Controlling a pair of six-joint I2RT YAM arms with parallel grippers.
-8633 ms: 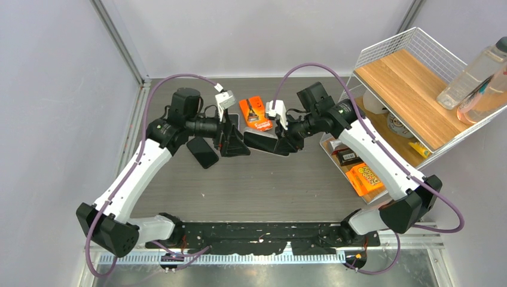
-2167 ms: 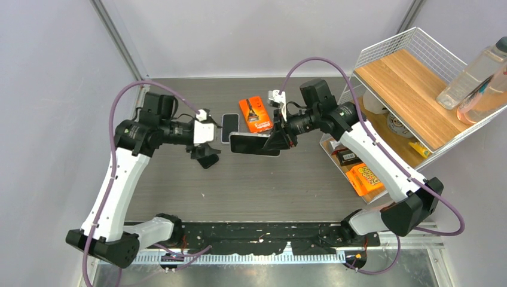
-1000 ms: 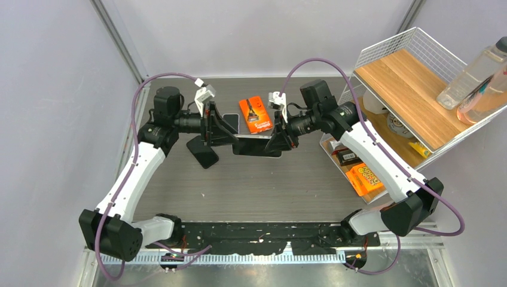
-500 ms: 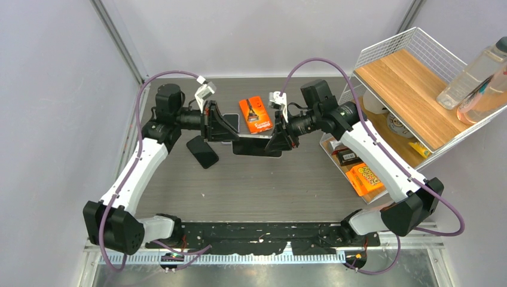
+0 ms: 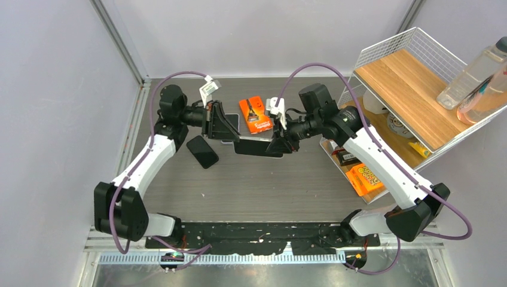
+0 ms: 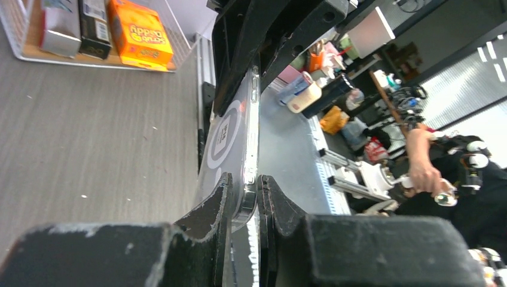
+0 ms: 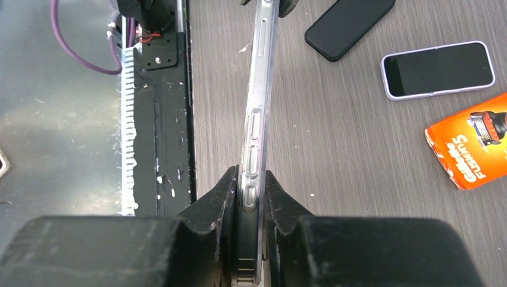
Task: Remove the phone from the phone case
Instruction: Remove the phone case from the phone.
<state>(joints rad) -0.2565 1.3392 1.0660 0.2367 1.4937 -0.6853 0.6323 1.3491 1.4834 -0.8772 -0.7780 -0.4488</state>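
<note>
A dark phone (image 5: 258, 147) in a clear phone case (image 6: 230, 131) hangs above the table's middle, held edge-up between both arms. My left gripper (image 5: 229, 136) is shut on the case's left end. In the left wrist view its fingertips (image 6: 222, 197) pinch the rounded corner. My right gripper (image 5: 278, 143) is shut on the right end. In the right wrist view the phone case (image 7: 260, 89) runs away from the right gripper (image 7: 250, 191) towards the left one. The case's white ring faces the left wrist camera.
A bare black phone (image 5: 202, 151) lies on the table left of the grip. A lilac-cased phone (image 7: 437, 69) and an orange razor box (image 5: 255, 113) lie behind. A wire rack (image 5: 412, 72) with bottles (image 5: 472, 72) and boxes (image 5: 366, 178) stands at the right.
My left gripper has closed onto the left end of the cased phone. The left arm has drawn in towards it. The right arm has shifted slightly, its grip unchanged.
</note>
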